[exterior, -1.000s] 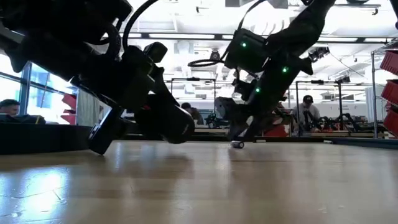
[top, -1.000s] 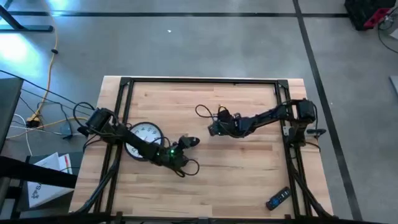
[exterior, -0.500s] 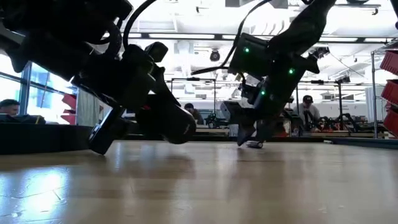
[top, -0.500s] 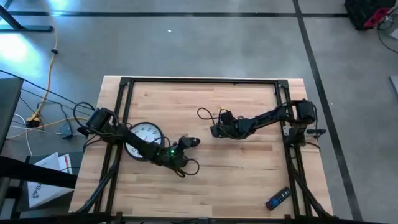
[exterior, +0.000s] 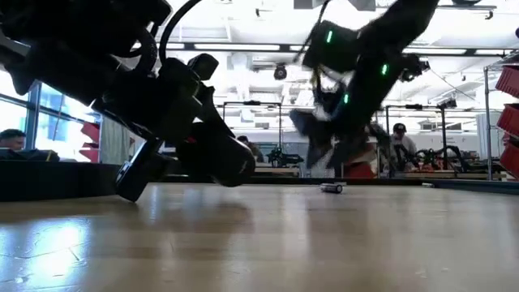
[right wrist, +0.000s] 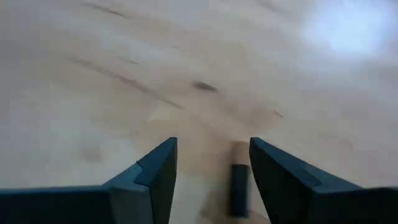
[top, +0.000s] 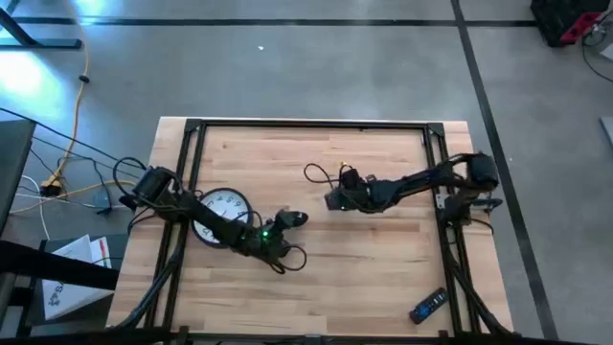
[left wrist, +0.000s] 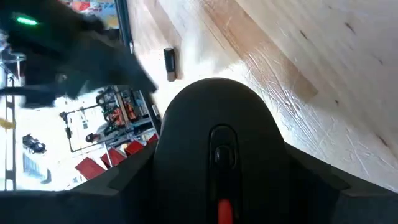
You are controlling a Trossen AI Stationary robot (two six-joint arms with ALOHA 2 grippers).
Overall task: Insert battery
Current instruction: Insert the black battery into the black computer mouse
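Observation:
A black computer mouse (left wrist: 214, 124) is in my left gripper (top: 284, 223), which is shut on it near the table's middle, right of a round clock (top: 220, 212). A small dark battery (exterior: 332, 187) lies on its side on the wood, also seen as the battery (left wrist: 168, 63) beyond the mouse. My right gripper (exterior: 324, 152) hangs open a little above the battery; in the right wrist view the battery (right wrist: 239, 183) shows on the table between its two fingers, untouched. My left gripper pinches the mouse by its two long sides (left wrist: 163, 155) between its two fingers, which lie along the mouse. The scroll wheel (left wrist: 222, 152) and the top shell face the wrist camera. Whether the mouse's underside rests on the table, I cannot tell.
A dark remote control (top: 428, 305) lies near the table's near right corner. The black frame rails (top: 192, 144) run along the table's far, left and right sides. Bare wood spreads between the two grippers and toward the near edge.
My right gripper has shifted a little toward the table's right edge, bringing the battery along the table with it, then risen clear. The battery now lies on the wood below the raised fingers.

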